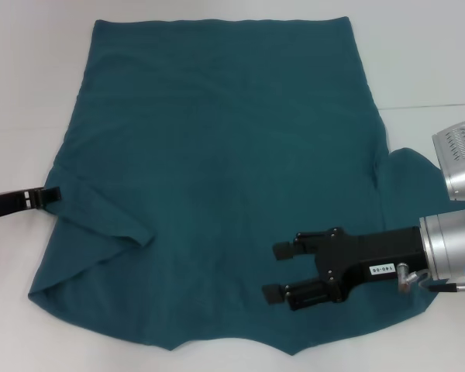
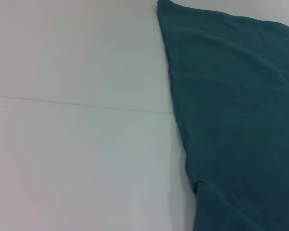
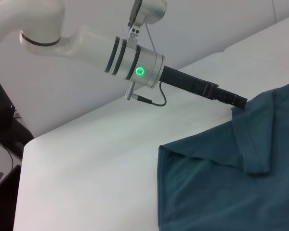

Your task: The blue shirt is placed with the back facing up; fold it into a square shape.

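Left gripper [image 1: 53, 195] is part open at the blue shirt's sleeve edge while right gripper [image 1: 275, 271] is hovering open over the cloth; fold should be running straight, both sides lifting evenly

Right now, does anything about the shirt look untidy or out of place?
Yes. The blue shirt is not flat: its sleeve on the robot's left is folded over the body near the left gripper. The right gripper hovers open above it.

head overhead, wrists low, sharing shirt [image 1: 217, 178]
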You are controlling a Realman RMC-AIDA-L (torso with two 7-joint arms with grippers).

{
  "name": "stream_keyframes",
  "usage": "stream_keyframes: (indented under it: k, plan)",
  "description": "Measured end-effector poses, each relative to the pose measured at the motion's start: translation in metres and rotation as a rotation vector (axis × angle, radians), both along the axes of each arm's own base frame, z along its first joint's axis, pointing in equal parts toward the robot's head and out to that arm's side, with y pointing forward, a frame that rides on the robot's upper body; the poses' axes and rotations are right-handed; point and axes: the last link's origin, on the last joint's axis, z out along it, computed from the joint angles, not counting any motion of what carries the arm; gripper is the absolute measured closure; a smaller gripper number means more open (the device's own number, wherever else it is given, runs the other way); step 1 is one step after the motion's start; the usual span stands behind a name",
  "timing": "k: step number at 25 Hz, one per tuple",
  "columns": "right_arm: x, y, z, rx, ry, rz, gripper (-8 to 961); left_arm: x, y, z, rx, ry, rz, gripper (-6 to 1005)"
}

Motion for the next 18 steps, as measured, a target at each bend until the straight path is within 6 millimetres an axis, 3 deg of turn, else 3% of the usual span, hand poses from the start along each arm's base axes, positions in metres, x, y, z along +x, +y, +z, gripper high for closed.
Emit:
stream_keyframes:
  k: [18]
  plan:
    - [0.0013, -0.001, -0.0018, -0.001, 0.002, -0.006, 39, 0.0034, 0.0029, -0.006, -0.016, 0.003, -0.008, 368]
